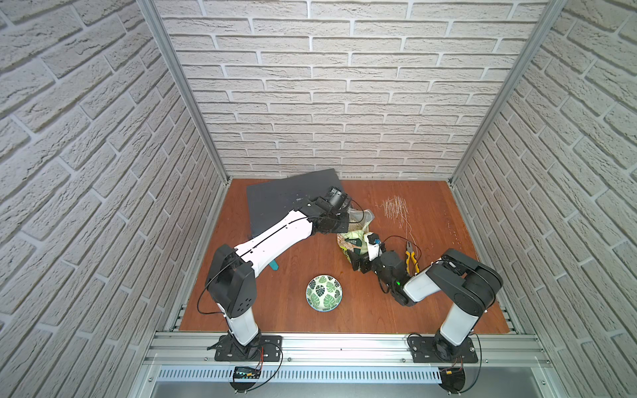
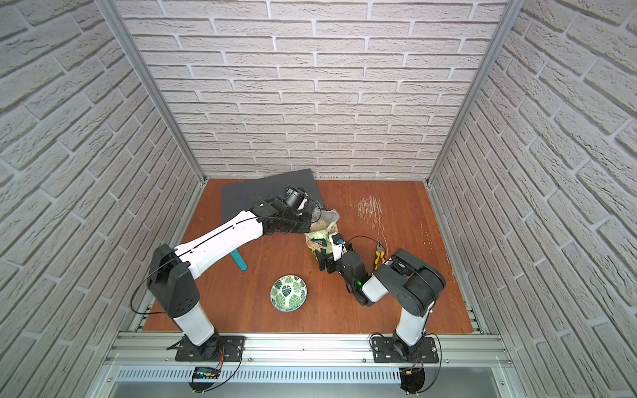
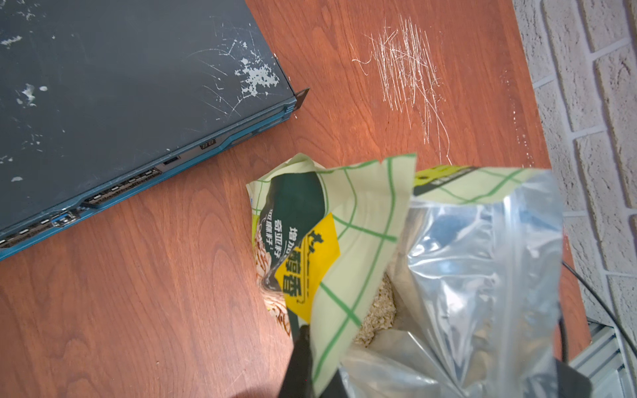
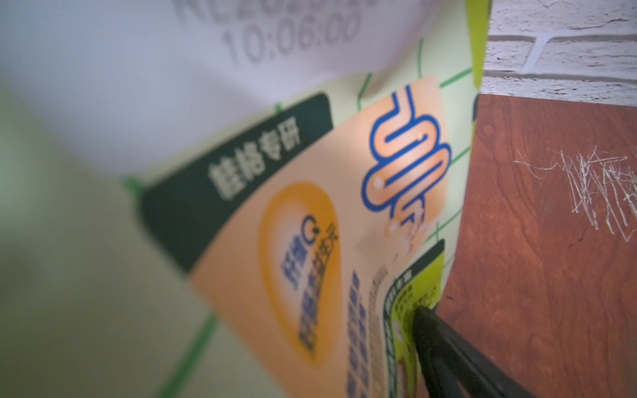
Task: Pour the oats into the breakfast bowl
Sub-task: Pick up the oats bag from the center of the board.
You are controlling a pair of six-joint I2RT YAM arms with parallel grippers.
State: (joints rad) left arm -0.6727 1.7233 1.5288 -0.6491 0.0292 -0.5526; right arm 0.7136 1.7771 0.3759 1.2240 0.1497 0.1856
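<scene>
Left claw (image 1: pixel 347 215) clamps the top flap of the upright green-checked plastic pouch (image 1: pixel 353 241) of pale oat flakes (image 3: pixel 375 317), right claw (image 1: pixel 361 256) grips its lower body, leaf-printed white ceramic bowl (image 1: pixel 324 293) sits near-left of both.

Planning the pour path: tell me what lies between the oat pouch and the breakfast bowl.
Nothing: bare wooden tabletop separates the pouch from the bowl, shown in both top views.
</scene>
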